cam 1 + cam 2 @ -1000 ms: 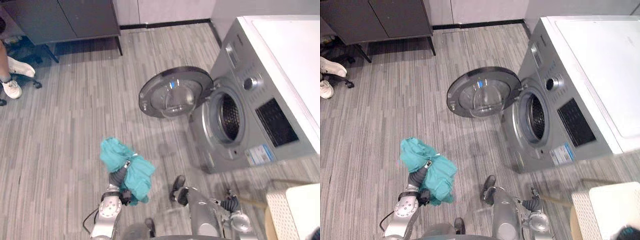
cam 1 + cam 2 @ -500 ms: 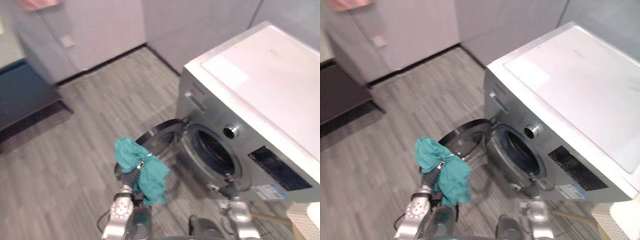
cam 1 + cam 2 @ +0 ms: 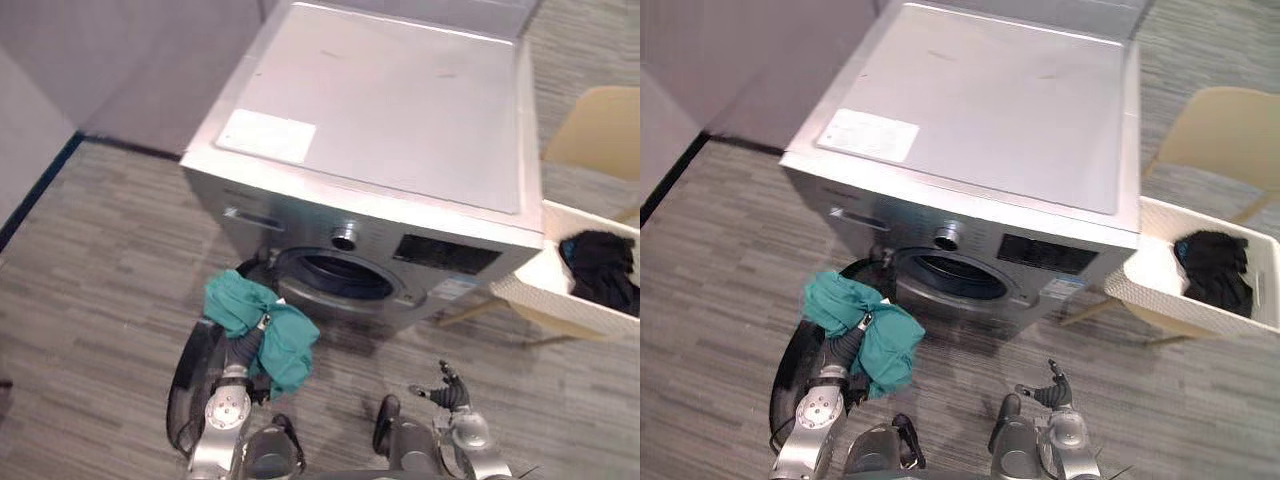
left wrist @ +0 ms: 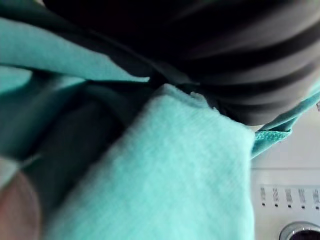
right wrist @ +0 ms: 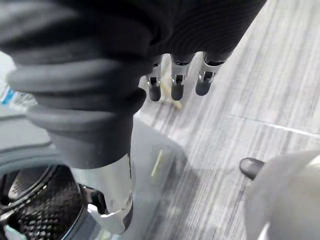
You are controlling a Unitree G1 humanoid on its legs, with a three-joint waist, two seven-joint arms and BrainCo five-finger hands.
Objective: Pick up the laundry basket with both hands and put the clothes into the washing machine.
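Gripping the teal garment [image 3: 287, 345] in curled fingers, our left hand [image 3: 241, 352] sits just near-left of the drum opening [image 3: 335, 277].

Grey plank floor [image 3: 90, 280], pale wall [image 3: 130, 60] with dark skirting [image 3: 38, 188], tan chair [image 3: 1218, 135] at right.

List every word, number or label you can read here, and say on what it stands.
No text can be read.
White label on the washing machine top: too blurred to read.
Sticker on its front panel: too small.
Markings beside the dial: blurred.
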